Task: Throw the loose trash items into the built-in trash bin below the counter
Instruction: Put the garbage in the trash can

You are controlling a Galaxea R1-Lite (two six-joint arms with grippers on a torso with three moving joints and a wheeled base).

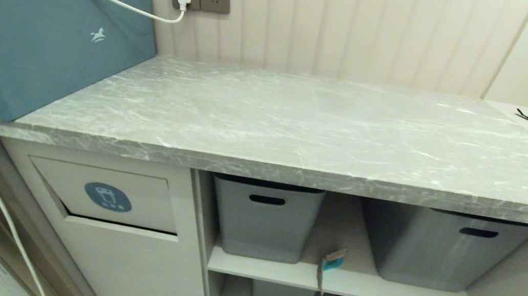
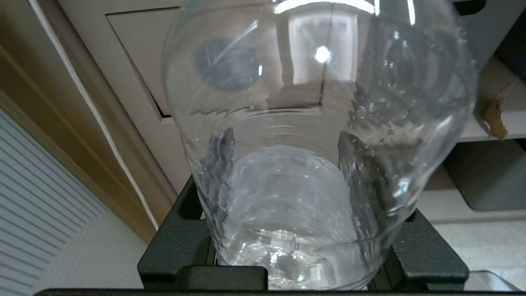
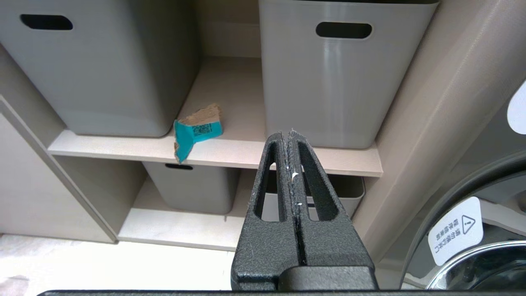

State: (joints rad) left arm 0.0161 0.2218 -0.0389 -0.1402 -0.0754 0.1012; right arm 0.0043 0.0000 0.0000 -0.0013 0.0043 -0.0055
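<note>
- Bottle (image 2: 312,135): clear, thin-walled, near empty with droplets inside; light, slick, likely to dent under a hard squeeze.
- Pinched between the left gripper (image 2: 304,242) jaws around its ribbed body, a sound hold.
- Bin flap (image 2: 139,53) just beyond the jaws, behind the bottle.
- Right gripper (image 3: 291,142) jaws pressed together, empty; teal scrap (image 3: 196,132) on the shelf ahead of them.

Clear plastic water bottle (image 2: 320,164) gripped, before beige bin flap with round blue sticker (image 1: 107,197); teal paper scrap (image 1: 332,264) on shelf under grey veined stone counter (image 1: 308,128).
</note>
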